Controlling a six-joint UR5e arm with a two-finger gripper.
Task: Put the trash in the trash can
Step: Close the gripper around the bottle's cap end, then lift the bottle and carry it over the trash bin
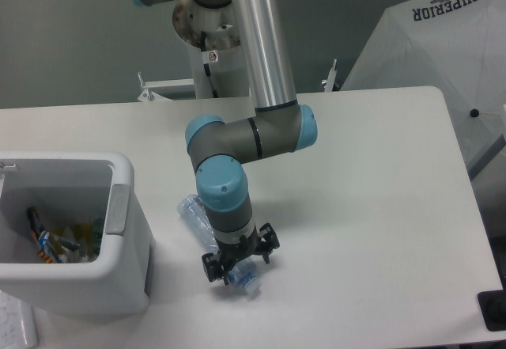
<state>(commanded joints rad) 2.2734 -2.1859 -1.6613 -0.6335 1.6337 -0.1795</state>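
Observation:
The slim bluish clear bottle (198, 216) lies on the table, running from just right of the bin down to its cap end under my gripper. My gripper (239, 268) points down over the bottle's near end. Its jaws stand wide apart on either side of the bottle, which rests on the table. The white trash can (126, 238) stands at the left front of the table, its grey tab on the right rim. Some colourful items lie inside it. I cannot make out the short bottle with the dark green label.
The arm's silver tube and grey-blue joints (253, 135) rise from the gripper to the base at the back. A white umbrella (443, 40) stands beyond the table's right rear corner. The table's front edge is a short way in front of the gripper.

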